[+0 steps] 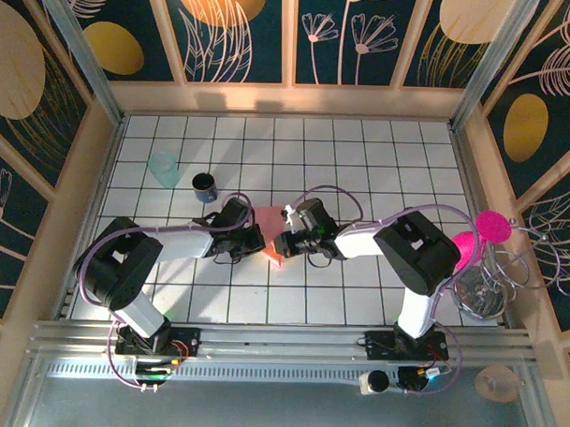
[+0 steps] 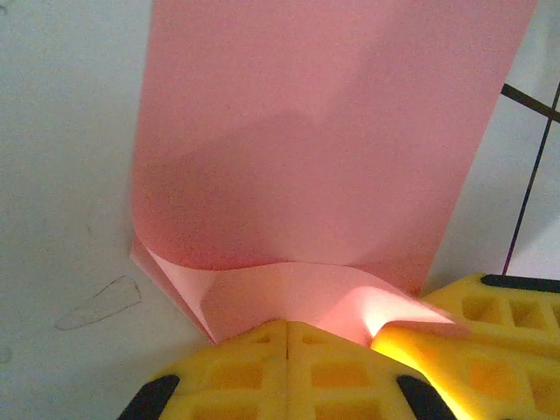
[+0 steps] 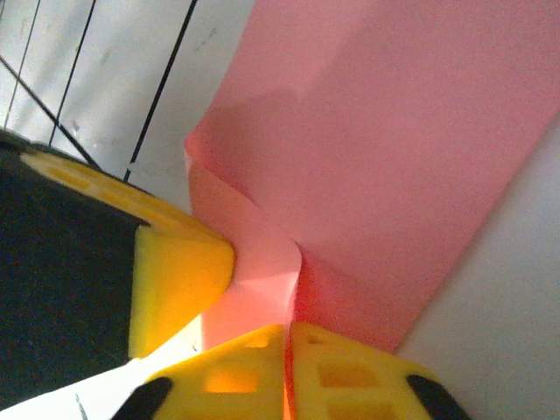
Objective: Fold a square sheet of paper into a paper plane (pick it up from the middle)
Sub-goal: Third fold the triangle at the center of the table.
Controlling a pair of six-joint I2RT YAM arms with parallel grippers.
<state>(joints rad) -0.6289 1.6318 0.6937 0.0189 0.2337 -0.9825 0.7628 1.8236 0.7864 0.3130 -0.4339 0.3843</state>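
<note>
One folded sheet [image 1: 266, 224] runs lengthwise from far to near.

White tiled table [image 1: 362, 160] — teal cup [image 1: 163, 168], dark cup [image 1: 204, 185], pink paper [image 1: 267, 221].

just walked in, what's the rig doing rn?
Mid-table, the left gripper is shut on a curled-up edge of the pink paper sheet. The right gripper is opening at the same raised fold on the opposite side. The rest of the sheet lies flat on the tiled table. No plane shape yet.
</note>
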